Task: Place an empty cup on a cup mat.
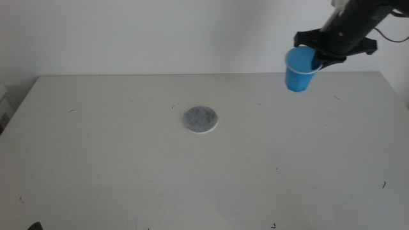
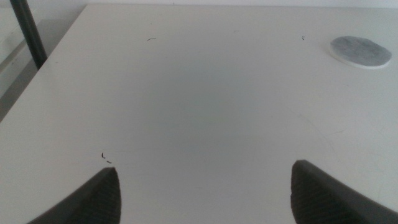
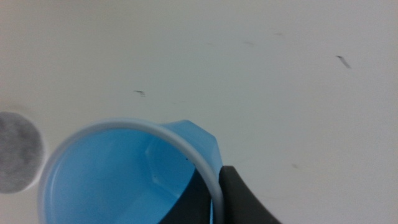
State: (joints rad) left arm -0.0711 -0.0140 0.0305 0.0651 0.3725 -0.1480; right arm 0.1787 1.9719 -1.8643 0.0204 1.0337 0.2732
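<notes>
Item list, near to far:
- L gripper (image 2: pixel 202 190): waiting near table's (image 1: pixel 115 166) front edge, jaws wide, nothing between.
- Cup mat (image 1: pixel 200 119): flat on table, approx. centre, bare.
- Cup (image 1: pixel 300 69): blue, upright, empty, in air over far R part of table, well apart from mat.
- R gripper (image 1: pixel 317 59): clamped on cup rim.

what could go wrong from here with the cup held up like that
The right gripper pinches the cup only at its rim, so it might slip or tilt on the way. The cup hangs well off to the side of the mat, which is barely wider, so a small misalignment could leave it overhanging. The left gripper waits, open.
</notes>
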